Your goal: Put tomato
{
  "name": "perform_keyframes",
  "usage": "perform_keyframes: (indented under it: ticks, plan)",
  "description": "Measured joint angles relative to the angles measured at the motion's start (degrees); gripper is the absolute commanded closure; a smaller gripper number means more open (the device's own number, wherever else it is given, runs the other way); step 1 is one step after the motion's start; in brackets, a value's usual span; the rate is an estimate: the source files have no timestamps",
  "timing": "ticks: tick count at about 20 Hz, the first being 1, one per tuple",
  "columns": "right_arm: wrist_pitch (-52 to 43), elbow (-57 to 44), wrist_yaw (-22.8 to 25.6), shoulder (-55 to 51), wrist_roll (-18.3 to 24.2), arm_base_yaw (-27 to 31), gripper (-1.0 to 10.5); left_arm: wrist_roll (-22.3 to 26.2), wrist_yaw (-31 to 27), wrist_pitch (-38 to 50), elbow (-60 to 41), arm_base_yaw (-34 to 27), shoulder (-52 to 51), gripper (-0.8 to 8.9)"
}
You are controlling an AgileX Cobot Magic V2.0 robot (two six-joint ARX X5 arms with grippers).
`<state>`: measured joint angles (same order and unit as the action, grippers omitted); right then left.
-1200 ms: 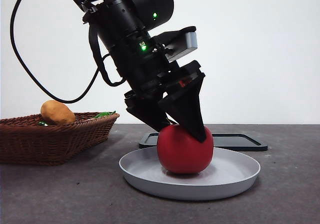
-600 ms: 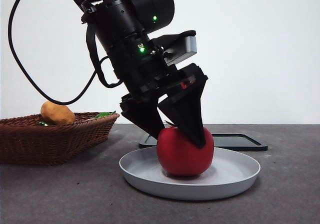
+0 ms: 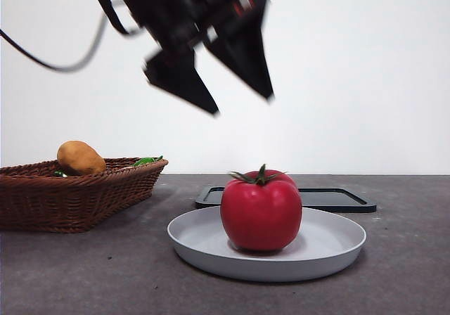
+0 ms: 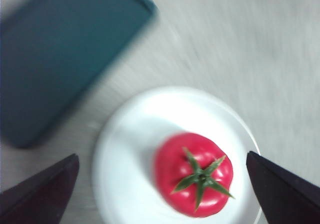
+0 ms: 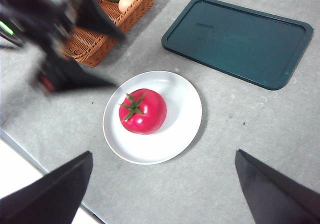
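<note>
Tomato [image 3: 261,209] upright on the white plate [image 3: 330,248], stem up, resting a little off the plate's middle. Nothing touching it.

Left gripper [image 3: 242,104] high above the tomato and well apart from it, jaws spread wide, nothing between them. Blurred in the front view. Seen from the left wrist, tomato [image 4: 194,174] and plate [image 4: 130,149] directly below, between the two spread jaws; picture soft with blur. In the right wrist view, left gripper [image 5: 117,59] dark and smeared, over the table between basket and plate.

Right gripper [image 5: 165,156] also raised well above the table, jaws spread, empty; tomato [image 5: 143,111] and plate [image 5: 185,119] below it.

Dark tray [image 3: 337,199] flat on the table just behind the plate. Wicker basket [image 3: 77,195] off to one side of the plate, apart from it, holding a tan potato [image 3: 81,158] and something green [image 3: 145,162].
</note>
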<state>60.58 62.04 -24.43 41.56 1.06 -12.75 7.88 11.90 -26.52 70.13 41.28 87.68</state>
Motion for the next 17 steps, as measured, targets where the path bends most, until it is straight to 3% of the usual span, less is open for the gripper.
perform_keyframes:
  ticks: [5,8,13,17]
  plan:
    - [0.00,0.00,0.42,0.00,0.00,0.00,4.9,-4.61,0.26,-0.26,0.02,-8.22,-11.13,2.79]
    - [-0.20,0.00,0.44,0.13,0.00,0.00,4.9,-5.55,3.87,-3.91,0.13,-13.46,-17.07,2.82]
    - [-1.29,0.07,0.42,2.40,0.00,0.00,4.9,-3.85,7.78,-19.67,0.22,-21.49,-23.91,2.82]
    - [-1.64,0.07,0.44,4.55,0.00,0.00,4.9,-0.81,13.20,-30.97,0.22,-23.39,-28.11,2.83]
